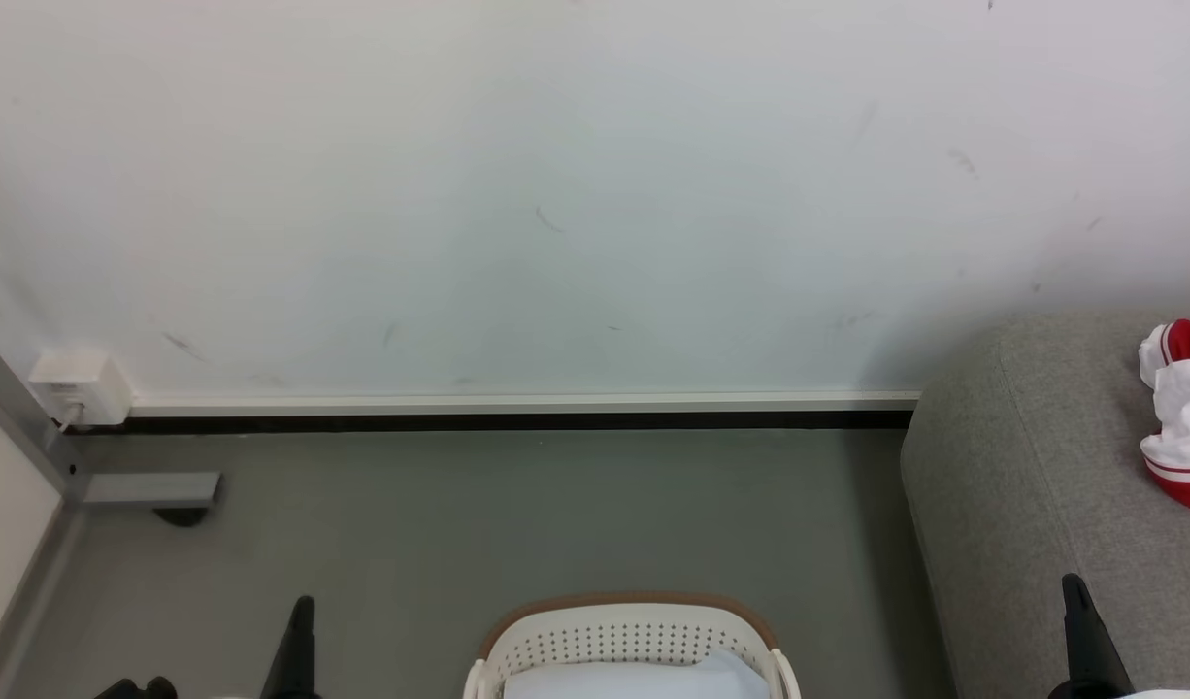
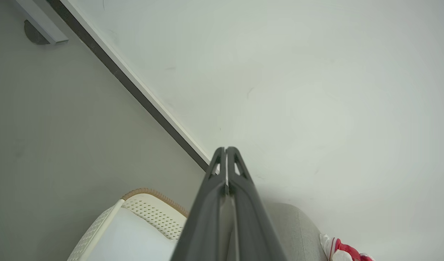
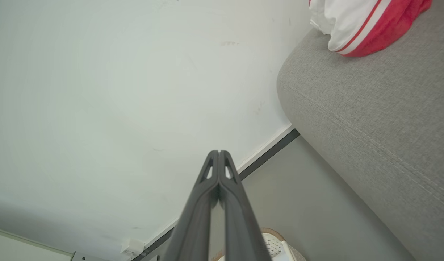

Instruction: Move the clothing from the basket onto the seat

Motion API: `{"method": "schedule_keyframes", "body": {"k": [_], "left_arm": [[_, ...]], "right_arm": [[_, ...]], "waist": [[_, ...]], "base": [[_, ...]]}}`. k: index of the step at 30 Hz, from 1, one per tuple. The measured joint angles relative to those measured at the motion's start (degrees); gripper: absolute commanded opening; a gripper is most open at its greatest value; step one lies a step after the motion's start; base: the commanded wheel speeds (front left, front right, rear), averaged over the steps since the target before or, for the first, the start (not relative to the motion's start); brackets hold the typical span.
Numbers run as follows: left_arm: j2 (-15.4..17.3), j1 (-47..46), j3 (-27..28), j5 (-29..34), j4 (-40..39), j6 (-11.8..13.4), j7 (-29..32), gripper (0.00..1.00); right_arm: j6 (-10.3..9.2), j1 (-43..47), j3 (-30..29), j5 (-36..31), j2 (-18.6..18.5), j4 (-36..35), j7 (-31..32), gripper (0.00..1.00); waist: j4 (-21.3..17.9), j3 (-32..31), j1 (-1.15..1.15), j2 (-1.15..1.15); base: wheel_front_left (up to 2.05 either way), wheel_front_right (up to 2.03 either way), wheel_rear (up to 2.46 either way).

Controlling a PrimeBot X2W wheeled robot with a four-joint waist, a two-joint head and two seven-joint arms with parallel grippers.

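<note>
Clothing [image 1: 1182, 427]: a red and white bundle is seen lying on the seat's top, near its wall-side edge, well apart from the basket.
Wall socket [image 1: 81, 386]: mounted low on the white wall, at the far left.
Left gripper [image 1: 302, 610]: held over the grey floor [image 1: 517, 515], left of the basket; its fingers are pressed together and nothing is gripped.
Basket [image 1: 626, 636]: stood on the floor between the two grippers; something pale is seen inside, its kind cannot be told.
Seat [image 1: 1032, 466]: set against the wall, right of the basket.
Right gripper [image 1: 1073, 584]: seen against the seat's near side; fingers pressed together, nothing gripped.
</note>
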Motion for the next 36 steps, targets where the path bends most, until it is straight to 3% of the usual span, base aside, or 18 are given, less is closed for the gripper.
{"method": "schedule_keyframes", "body": {"k": [36], "left_arm": [[0.1, -2.6, 2.2, -20.8, -1.4, -1.5, 5.4, 0.00]], "right_arm": [[-0.01, -2.7, -2.1, 20.4, 0.5, -0.6, 5.3, 0.00]], "waist": [[0.2, 0.8, 0.00, 0.00]], "base": [[0.00, 0.00, 0.00]]}}
